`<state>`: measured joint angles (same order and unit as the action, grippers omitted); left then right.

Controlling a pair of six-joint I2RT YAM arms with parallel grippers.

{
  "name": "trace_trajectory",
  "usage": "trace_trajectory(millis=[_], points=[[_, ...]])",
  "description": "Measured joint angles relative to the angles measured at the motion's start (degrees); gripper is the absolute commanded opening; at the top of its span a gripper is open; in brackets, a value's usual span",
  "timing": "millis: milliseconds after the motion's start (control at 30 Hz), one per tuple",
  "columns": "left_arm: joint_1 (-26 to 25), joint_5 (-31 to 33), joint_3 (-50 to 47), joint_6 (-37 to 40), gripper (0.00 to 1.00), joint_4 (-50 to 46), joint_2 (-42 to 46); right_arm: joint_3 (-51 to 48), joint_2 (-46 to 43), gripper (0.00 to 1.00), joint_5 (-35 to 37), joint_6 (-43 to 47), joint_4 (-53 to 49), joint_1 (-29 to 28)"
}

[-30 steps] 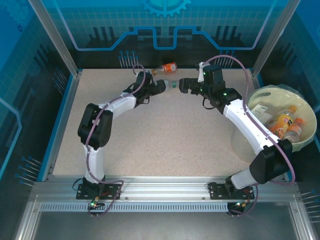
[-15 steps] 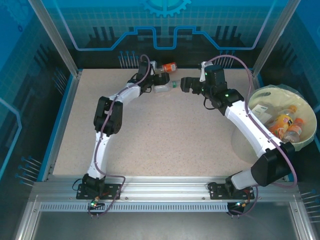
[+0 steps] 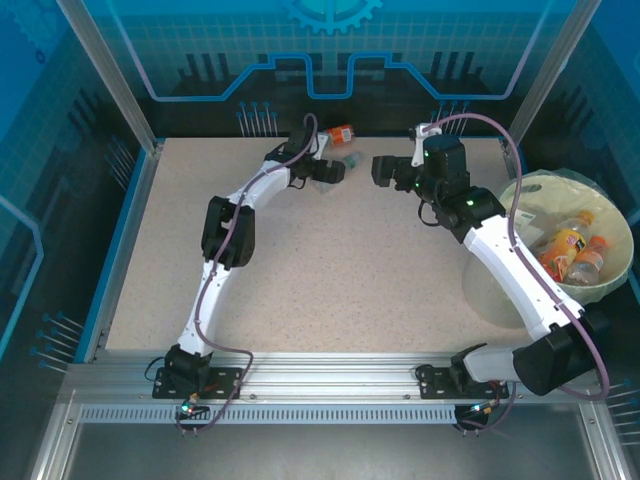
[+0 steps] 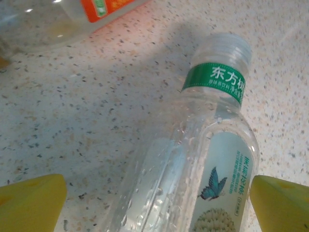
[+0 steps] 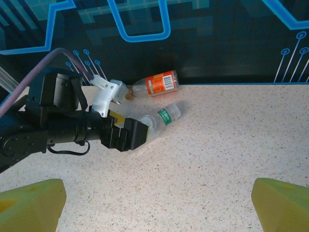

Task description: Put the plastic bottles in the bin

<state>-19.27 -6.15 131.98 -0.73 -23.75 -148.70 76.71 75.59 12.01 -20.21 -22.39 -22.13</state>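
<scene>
Left wrist shows the green-banded bottle [image 4: 203,159] lying cap up-right between the left gripper's [image 4: 157,200] wide-open jaws.

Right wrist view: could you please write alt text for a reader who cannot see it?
The left claw straddles a clear green-labelled bottle lying on the speckled table, jaws open. An orange-labelled bottle lies behind it by the dark wall; the yellow tips of the right claw, wide apart, frame the bottom corners.
</scene>
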Motion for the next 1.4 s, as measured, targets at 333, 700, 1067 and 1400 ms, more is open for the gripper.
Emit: trace_trajectory(millis=[333, 700, 1067, 1400], points=[[-4.39, 11.54, 3.61, 6.99, 0.83, -7.74, -1.75, -0.96, -1.66, 1.00, 1.09, 0.33, -0.31, 0.02], [-4.37, 13.92, 2.97, 7.39, 0.65, -9.60, -2.27, -0.98, -2.23, 1.00, 1.22, 0.74, -1.18, 0.02], [-4.37, 11.74, -19.02, 1.53, 0.59, -1.49, 10.21, -4.70, -3.93, 1.00, 0.96, 0.52, -1.68, 0.02], [-5.64, 7.56, -45.70, -6.21, 0.54, 8.15, 26.82, -9.22, -6.88, 1.00, -1.14, -1.22, -2.05, 0.00]])
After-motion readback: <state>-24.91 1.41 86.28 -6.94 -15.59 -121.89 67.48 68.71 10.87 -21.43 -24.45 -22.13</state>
